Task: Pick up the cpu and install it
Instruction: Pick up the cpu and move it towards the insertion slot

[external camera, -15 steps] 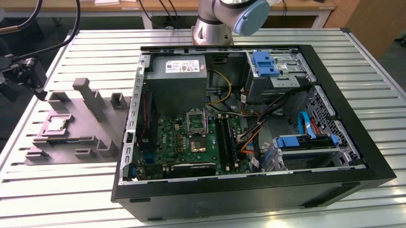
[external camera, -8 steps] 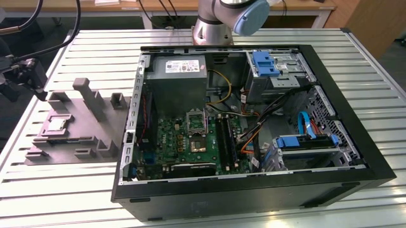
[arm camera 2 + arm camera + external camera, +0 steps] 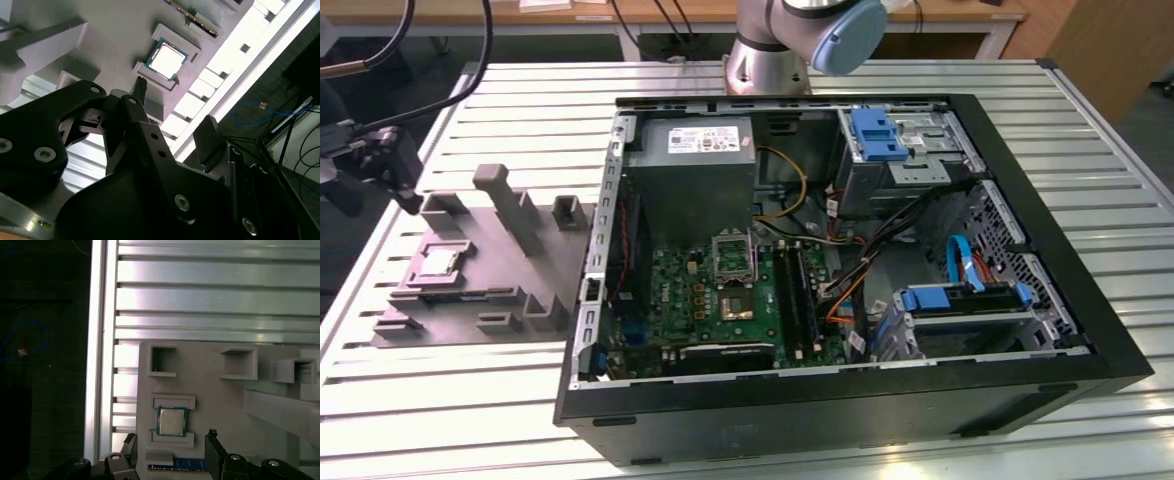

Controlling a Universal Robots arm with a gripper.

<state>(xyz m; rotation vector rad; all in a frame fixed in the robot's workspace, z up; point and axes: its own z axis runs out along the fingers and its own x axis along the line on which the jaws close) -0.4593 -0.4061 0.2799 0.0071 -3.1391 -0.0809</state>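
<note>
Grey tray (image 3: 210, 390) holds one cpu (image 3: 172, 421), gripper (image 3: 171, 434) seemingly spread above.

The arm's base (image 3: 771, 55) stands at the table's (image 3: 454, 420) far edge in the exterior view, with a grey joint with a blue cap (image 3: 843, 30) just above it. The black wrist end (image 3: 376, 155) hangs above the table's edge on the exterior view's left. In both wrist views the pincer (image 3: 171, 439) (image 3: 172, 110) points down toward the table. Its two dark fingers (image 3: 213, 440) are spread well apart, with nothing gripped between them.
</note>
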